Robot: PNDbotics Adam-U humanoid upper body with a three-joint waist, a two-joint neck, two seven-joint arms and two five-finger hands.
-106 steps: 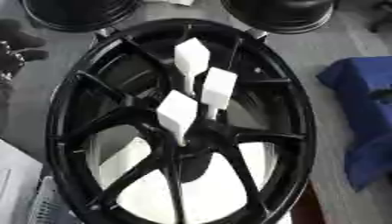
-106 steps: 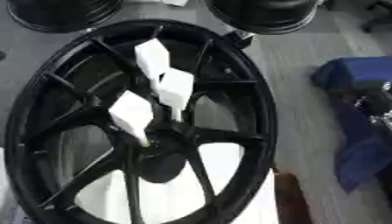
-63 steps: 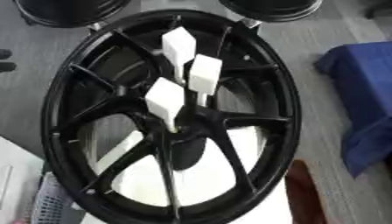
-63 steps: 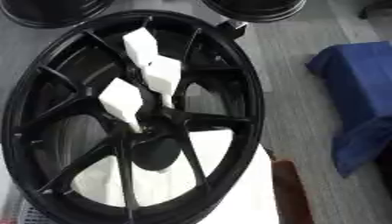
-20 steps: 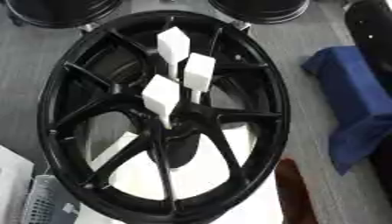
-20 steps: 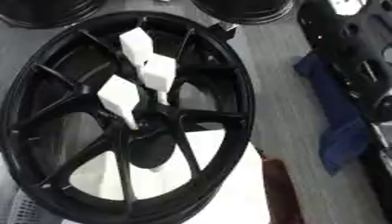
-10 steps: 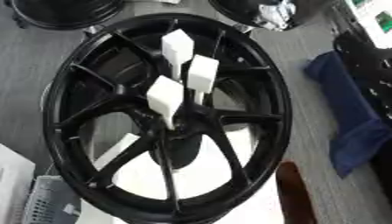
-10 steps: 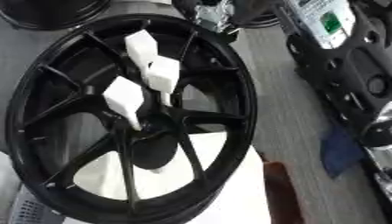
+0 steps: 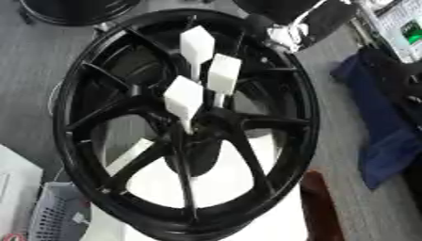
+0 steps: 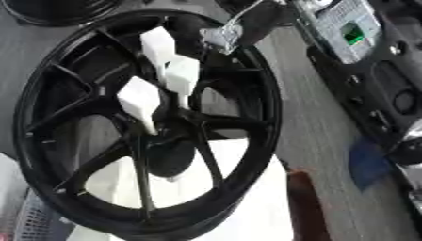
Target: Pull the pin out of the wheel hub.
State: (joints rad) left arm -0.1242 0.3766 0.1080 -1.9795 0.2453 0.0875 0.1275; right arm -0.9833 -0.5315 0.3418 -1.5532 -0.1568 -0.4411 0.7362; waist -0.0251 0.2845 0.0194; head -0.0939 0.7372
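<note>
The black wheel hub (image 9: 309, 117) lies flat with its spokes facing up. Three white pins with block heads stand near its centre: a far one (image 9: 196, 43), a middle one (image 9: 223, 74) and a near one (image 9: 183, 96). My right arm (image 10: 362, 61) comes in from the upper right, black with a labelled panel. My right hand (image 10: 235, 26) hovers over the far rim, just right of the far pin and touching no pin. Its silver parts show, but its fingers are blurred. My left hand shows in neither view.
The wheel rests on a white surface (image 9: 165, 183). A blue cloth (image 9: 383, 136) lies on the grey floor to the right, a dark red object (image 9: 317, 202) stands at the near right rim, a mesh basket (image 9: 53, 216) sits at lower left, and another black wheel (image 9: 74, 9) lies beyond.
My right arm has swung in from the right edge, and its hand has reached the hub's far rim. The three pins stand as before. The camera has shifted slightly.
</note>
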